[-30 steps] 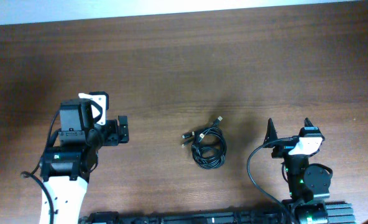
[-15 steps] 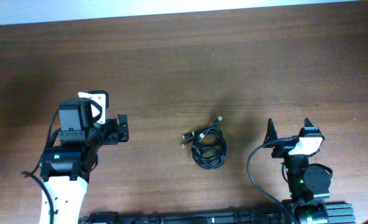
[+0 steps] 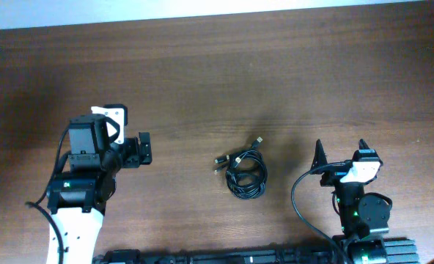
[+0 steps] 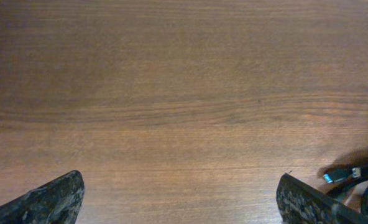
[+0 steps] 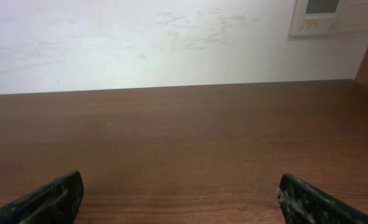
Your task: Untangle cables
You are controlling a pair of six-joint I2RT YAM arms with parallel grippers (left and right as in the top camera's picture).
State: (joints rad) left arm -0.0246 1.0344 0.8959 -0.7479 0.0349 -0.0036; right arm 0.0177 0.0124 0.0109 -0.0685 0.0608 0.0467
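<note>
Black fingers of my left gripper (image 3: 144, 150) stand wide apart and hold nothing; my right gripper (image 3: 341, 151) is released in the same way. Both are well apart from the cables (image 3: 245, 174), which lie as one small tight coil on the wooden table (image 3: 217, 66), a little below the middle of the overhead frame.

I think the danger is to close on the whole bundle instead of one cord. Pulling then would tighten the tangle or only drag the coil, and a plug could catch in a loop.

Only the overhead view shows the complete coil. My left wrist view catches just a plug (image 4: 340, 176) and part of the coil at its lower right edge. My right wrist view shows no cable, only table and a pale wall (image 5: 140, 43).
</note>
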